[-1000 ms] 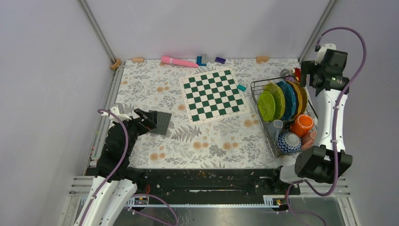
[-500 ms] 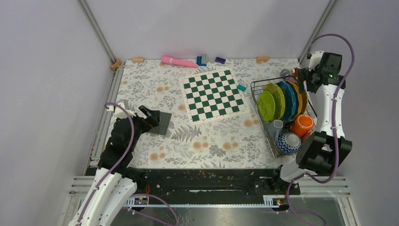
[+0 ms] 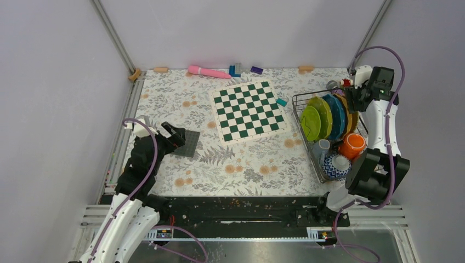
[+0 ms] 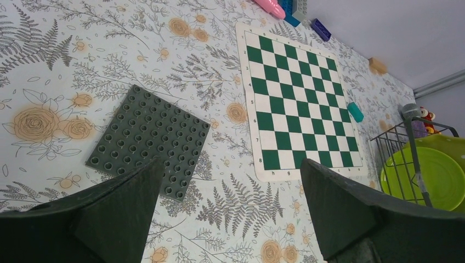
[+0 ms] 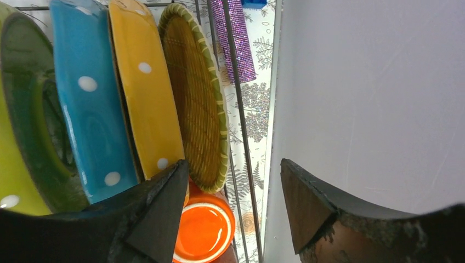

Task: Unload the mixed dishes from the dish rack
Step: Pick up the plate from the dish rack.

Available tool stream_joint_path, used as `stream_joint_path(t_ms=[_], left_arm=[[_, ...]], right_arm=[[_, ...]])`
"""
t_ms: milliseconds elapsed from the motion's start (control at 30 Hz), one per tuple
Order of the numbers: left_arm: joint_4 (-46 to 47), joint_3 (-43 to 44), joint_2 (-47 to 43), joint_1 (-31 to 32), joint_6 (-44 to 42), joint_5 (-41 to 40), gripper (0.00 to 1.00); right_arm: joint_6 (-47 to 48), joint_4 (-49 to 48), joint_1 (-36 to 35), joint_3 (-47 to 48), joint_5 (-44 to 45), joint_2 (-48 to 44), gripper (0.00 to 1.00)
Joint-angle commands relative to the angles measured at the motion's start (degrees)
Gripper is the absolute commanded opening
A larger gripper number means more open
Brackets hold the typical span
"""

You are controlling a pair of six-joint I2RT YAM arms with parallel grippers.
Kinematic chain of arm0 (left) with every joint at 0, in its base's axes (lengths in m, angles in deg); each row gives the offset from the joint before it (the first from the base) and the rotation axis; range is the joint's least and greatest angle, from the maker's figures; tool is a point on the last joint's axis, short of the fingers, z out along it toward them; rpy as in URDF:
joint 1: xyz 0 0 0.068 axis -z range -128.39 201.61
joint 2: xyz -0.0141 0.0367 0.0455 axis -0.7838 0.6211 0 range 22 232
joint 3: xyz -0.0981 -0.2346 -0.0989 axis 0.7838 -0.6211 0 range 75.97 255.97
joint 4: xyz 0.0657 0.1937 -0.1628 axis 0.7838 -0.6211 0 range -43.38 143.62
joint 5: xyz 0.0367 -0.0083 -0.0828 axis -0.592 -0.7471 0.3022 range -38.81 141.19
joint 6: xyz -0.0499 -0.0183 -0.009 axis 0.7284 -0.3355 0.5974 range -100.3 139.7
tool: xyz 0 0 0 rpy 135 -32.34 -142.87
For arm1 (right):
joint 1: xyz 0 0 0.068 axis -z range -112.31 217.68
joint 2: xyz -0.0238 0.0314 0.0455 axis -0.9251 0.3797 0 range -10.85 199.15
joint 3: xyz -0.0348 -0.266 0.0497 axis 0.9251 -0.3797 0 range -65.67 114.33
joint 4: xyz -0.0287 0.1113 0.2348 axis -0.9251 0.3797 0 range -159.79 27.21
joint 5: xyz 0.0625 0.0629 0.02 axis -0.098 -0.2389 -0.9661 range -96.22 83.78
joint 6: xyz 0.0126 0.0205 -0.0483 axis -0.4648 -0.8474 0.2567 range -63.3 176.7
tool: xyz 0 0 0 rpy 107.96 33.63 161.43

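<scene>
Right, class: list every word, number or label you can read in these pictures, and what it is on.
None can be read.
The chessboard has tiny marks along its white border, too small to read.
The plates, rack and baseplate show no lettering.

A row of plates stands on edge, packed close: a lime-green plate [image 5: 12,181] at the left margin, a teal white-dotted plate [image 5: 90,109], a yellow-orange white-dotted plate [image 5: 145,98] and a brown woven wicker plate with a green rim [image 5: 194,93]. Below the wicker plate sits a glossy orange cup [image 5: 204,230]. A thin dark rack wire [image 5: 241,137] runs just right of the wicker plate, with a sparkly purple tube [image 5: 237,38] on the floral cloth [image 5: 257,126] beside it. A plain grey wall [image 5: 373,82] fills the right half. The right gripper [image 5: 234,164] has its black fingers apart, and the wicker rim and the wire show in the gap between them.
</scene>
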Motion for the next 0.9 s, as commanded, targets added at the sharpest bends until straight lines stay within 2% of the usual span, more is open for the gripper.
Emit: stream_joint_path(t_ms=[0, 433, 667, 867], left_arm=[[1.5, 1.1, 0.6, -0.2, -0.3, -1.5, 0.99], [1.6, 1.4, 2.1, -0.2, 0.0, -1.8, 0.99], [1.4, 1.6, 3.0, -0.3, 0.0, -1.4, 0.99], [1.4, 1.6, 3.1, -0.2, 0.0, -1.7, 0.99]], right_arm=[[1.3, -1.7, 0.4, 1.4, -1.9, 1.8, 0.69], [1.7, -3.3, 0.6, 1.9, -1.9, 7.1, 0.53], [3.3, -5.8, 0.6, -0.8, -1.4, 8.3, 0.48], [4.0, -7.3, 0.6, -2.0, -0.3, 9.3, 0.39]])
